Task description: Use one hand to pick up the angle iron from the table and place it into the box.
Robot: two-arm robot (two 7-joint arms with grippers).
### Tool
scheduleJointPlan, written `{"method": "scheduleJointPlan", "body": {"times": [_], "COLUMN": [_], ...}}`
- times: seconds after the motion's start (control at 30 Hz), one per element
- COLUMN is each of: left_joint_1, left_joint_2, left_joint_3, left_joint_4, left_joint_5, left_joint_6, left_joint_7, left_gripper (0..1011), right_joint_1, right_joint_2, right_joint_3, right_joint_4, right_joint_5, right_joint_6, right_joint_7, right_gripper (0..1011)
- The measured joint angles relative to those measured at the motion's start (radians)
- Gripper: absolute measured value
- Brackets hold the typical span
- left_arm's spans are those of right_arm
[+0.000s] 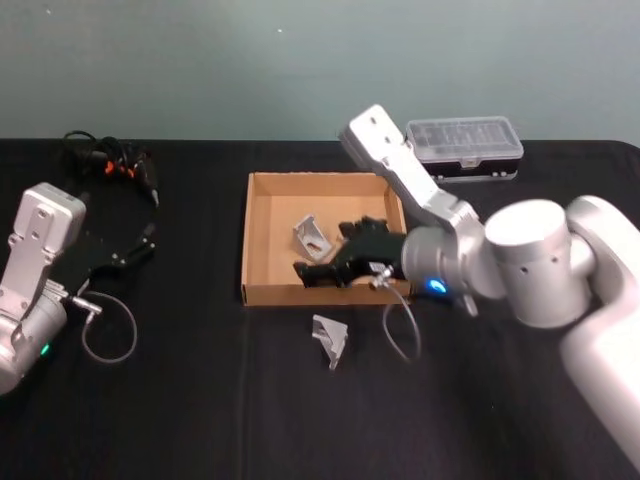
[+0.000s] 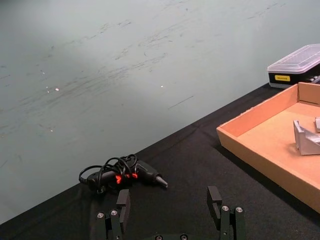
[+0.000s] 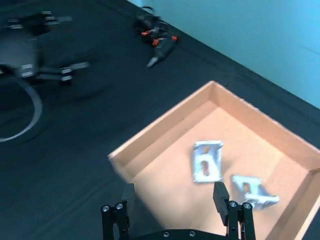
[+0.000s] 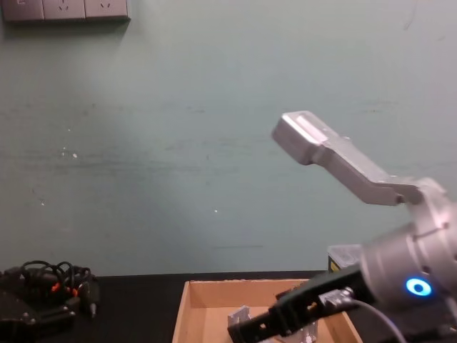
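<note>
Matte black table (image 1: 200, 420), shallow cardboard box (image 1: 265, 294), silvery angle iron (image 1: 330, 340)

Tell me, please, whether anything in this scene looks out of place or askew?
One angle iron lies on the table just outside the box, by its near wall, while two other angle irons sit inside. The right gripper hovers open above the box; the left gripper is parked open at the table's left. Nothing looks damaged.

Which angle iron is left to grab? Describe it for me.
Start at the tan box mid-table, where the right gripper hangs open; the left gripper parked far left. On the table just outside the box's near wall lies a silver angle iron. Unlike the two angle irons inside, it sits on bare tabletop.
</note>
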State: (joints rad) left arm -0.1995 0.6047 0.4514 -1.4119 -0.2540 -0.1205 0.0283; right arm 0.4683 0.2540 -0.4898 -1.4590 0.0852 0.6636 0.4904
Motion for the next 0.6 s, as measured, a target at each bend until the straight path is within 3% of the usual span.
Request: {"method": "scheduleJointPlan", "body": {"times": [0.17, 0.3, 0.6], "left_joint_1": [0.000, 0.000, 0.000], "left_joint_2": [0.000, 0.000, 0.000], "left_joint_3": [0.000, 0.000, 0.000], "left_joint_4": [0.000, 0.000, 0.000], "left_joint_5": [0.000, 0.000, 0.000], "left_joint_6": [0.000, 0.000, 0.000], "left_joint_7": [0.000, 0.000, 0.000], "left_gripper": [1011, 1011, 1011], "right_joint_1": [-0.093, -0.153, -0.217], "right_joint_2": [0.076, 0.119, 0.163], "right_joint_3": [0.009, 0.020, 0.019], "right_joint_4": [-0.147, -0.219, -0.261], "right_joint_5": [0.025, 0.040, 0.069], "right_joint_6": [0.030, 0.028, -0.008], "right_joint_7": [0.015, 0.016, 0.019], "right_gripper": [1003, 1003, 1003]}}
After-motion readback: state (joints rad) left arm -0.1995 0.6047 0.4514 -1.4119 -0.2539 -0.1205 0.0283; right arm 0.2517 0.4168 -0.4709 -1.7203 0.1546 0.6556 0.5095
